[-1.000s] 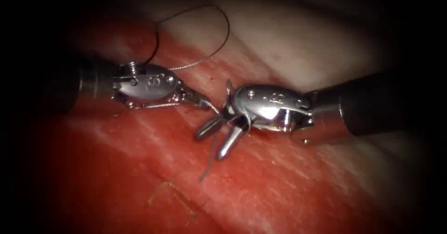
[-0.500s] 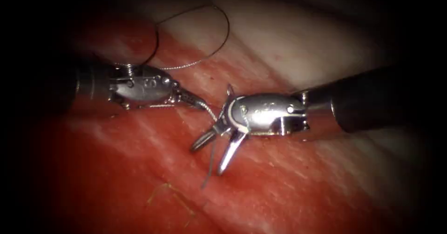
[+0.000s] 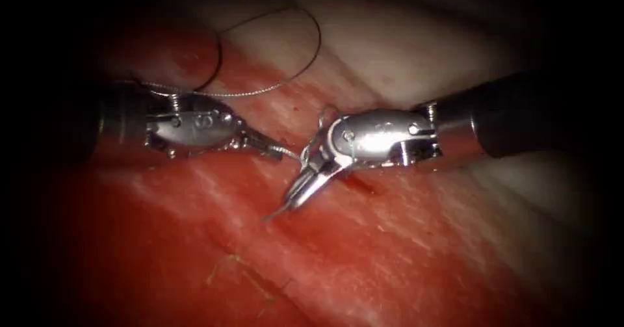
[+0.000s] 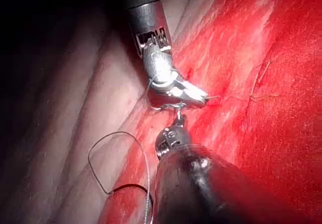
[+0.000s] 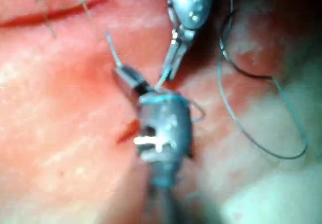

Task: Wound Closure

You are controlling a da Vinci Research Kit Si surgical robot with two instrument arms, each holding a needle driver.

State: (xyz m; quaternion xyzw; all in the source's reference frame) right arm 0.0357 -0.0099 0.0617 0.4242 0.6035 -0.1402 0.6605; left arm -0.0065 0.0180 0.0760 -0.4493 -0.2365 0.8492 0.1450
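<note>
Your left tool (image 3: 273,150) was clenched on the thread (image 3: 260,91) right at the jaw tips. From there the strand ran back over the tool's own wrist and up into a loose loop lying on the pale part of the tissue (image 3: 422,249). Your right tool (image 3: 296,200) was clamped on a short thread end (image 3: 270,215), with only a little of it sticking out past the tips, just above the red surface.

The two sets of tips sat very near each other, so a small wrist turn could have knocked them together. With so little of the end in the right jaws, a hard pull could have slipped it free or frayed it. The slack draped over your left wrist could have snagged there and jerked the stitch. Any sharp tension might also have torn the thread through the soft tissue.

The stamp on the left tool's body (image 3: 208,120) and the marking on the right shaft (image 4: 153,35) were there, but I could not read either.
</note>
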